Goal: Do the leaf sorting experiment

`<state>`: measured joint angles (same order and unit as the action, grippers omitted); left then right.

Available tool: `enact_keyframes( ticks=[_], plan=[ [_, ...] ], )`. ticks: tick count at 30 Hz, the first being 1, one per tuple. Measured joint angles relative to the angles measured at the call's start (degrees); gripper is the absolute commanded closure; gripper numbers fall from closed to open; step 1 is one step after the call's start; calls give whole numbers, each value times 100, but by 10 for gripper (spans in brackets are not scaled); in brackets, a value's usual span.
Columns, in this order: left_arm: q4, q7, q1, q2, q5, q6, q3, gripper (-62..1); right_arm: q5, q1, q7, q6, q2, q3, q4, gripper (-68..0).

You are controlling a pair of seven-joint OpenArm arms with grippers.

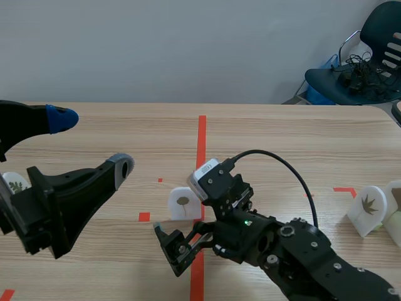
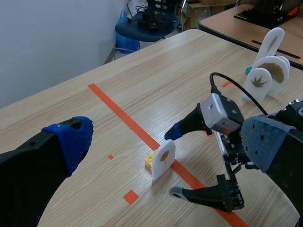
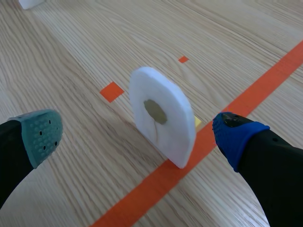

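Leaf card: a white, round-topped card [image 3: 161,116] is standing upright on the table [image 1: 282,144], showing one small brown leaf, roundish on a thin stalk.
Where it is: it is sitting a little below the middle of the scene frame, just left of the red tape line [image 1: 201,144], its foot touching the tape's edge.
Yellow block: a small yellow block [image 2: 149,161] is peeking out from behind the card, mostly covered by it.
Right gripper: the right gripper [image 2: 174,162] is straddling the card with its fingers spread wide, grey-green pad on one side, blue pad on the other. The card is nearer the blue pad and neither pad is touching it.
Left gripper: the left gripper [image 1: 94,142] is hanging at the left of the scene frame, spread wide and gripping nothing.
Other cards: a white card with a brown star-shaped leaf [image 1: 366,210] is standing at the right edge of the scene frame, with more white shapes behind it cut off by the frame.
Half hidden: another card with a green sprig [image 1: 14,183] is showing at the left edge, mostly behind the left arm.
Background: a dark chair [image 1: 363,69] piled with cables is sitting at the upper right.
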<state>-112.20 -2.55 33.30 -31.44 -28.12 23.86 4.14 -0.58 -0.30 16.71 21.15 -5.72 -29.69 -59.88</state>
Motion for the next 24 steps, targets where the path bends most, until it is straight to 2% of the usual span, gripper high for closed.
enact_keyframes(
  ticks=[4, 5, 7, 10, 13, 18, 21, 24],
  plan=[
    [0, 0, 0, 0, 0, 0, 0, -623, 90, 149, 2, -420, 160, -227, 310, -667],
    [0, 0, 0, 0, 0, 0, 0, -623, 175, 168, 20, -457, 162, -273, 339, -634],
    [0, 0, 0, 0, 0, 0, 0, -623, 190, 166, 39, -535, 160, -345, 343, -526],
    [0, 0, -35, 0, -2, 0, 0, -623, 190, 164, 35, -531, 157, -350, 341, -378],
    [0, 0, -66, 0, -2, 0, 0, -623, 188, 153, -9, -531, 157, -343, 334, -310],
    [0, -2, -63, 0, -2, 0, 0, -623, 188, 151, -4, -531, 138, -343, 326, -133],
    [0, -2, -63, 0, -2, 0, 0, -623, 188, 151, -7, -531, 125, -343, 326, -86],
    [0, 0, -63, 0, -2, 0, 0, -623, 188, 151, 28, -531, 125, -343, 326, -78]
  ],
)
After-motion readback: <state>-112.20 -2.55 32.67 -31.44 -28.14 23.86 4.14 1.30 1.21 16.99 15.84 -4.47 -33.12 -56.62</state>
